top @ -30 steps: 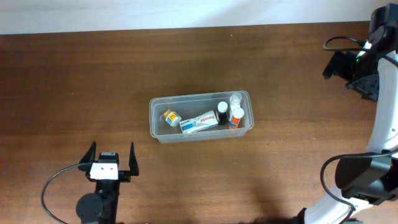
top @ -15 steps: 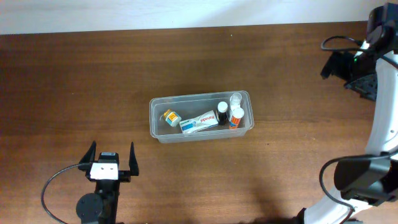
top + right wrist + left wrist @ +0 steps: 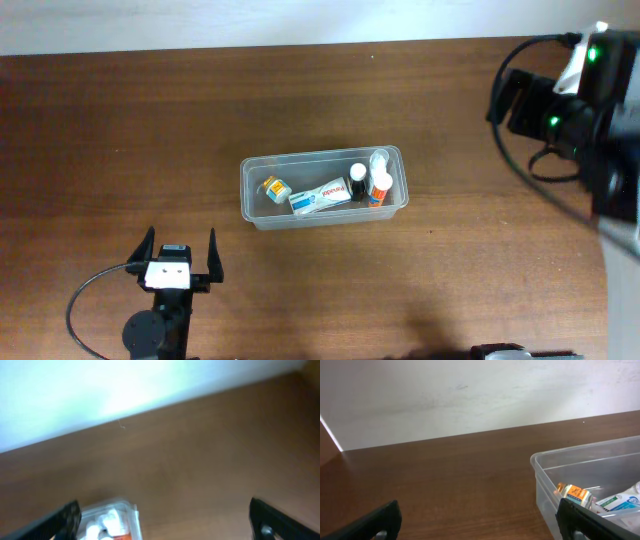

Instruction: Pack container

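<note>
1. Left gripper (image 3: 180, 246): fingers spread wide, empty, parked at the near side.
2. Container (image 3: 300, 157): in the middle, already holding bottles (image 3: 380, 185) and a box (image 3: 320, 196).
3. Right gripper (image 3: 162, 510): spread, empty, far right; probably risks pushing the light container if lowered carelessly.

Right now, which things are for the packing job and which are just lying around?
For the job: tub; inside it, small jar, white box, dark bottle, orange bottle, white bottle.
Just there: table, black cable.

1 clear tub (image 3: 300, 158). Inside: 3 sm. bottles (image 3: 380, 186) at right end, 1 box (image 3: 320, 196) mid, 1 sm. jar (image 3: 273, 188) left.
</note>
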